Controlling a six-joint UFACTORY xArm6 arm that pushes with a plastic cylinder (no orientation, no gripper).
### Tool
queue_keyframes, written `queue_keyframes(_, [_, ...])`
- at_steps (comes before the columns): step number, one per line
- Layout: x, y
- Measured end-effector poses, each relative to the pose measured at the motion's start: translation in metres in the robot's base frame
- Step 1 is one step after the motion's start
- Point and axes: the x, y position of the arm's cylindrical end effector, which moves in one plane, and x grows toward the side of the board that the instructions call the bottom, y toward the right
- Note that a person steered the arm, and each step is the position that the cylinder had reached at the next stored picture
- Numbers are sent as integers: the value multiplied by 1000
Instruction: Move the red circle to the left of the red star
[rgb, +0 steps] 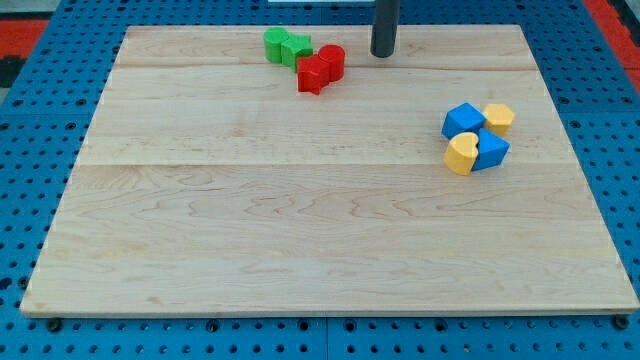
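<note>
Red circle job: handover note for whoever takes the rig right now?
My tip: down on the board near the view's top, just to the view's right of the red pair, touching no block.
Red circle: at the view's top, pressed against the red star, on the star's upper right.
Green blocks: two, close together, just to the view's left of the red pair.
Blue and yellow blocks: a cluster of four at the view's right, out of the way.
Done: nothing visible yet; the circle is on the wrong side.
Left: bring the circle round to the star's left, probably without nudging the star or the green blocks.
</note>
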Motion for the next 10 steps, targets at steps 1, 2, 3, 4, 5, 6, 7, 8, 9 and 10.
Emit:
queue_keyframes(1, [0,0])
queue_keyframes(2, [7,-19])
queue_keyframes(3, [23,-57])
queue_keyframes(4, [29,-77])
queue_keyframes(5, [29,-78])
queue_keyframes(6, [29,-99])
queue_keyframes(7, [29,-129])
queue_keyframes(8, [29,-162])
queue_keyframes(9, [29,-185])
queue_keyframes(10, [29,-218])
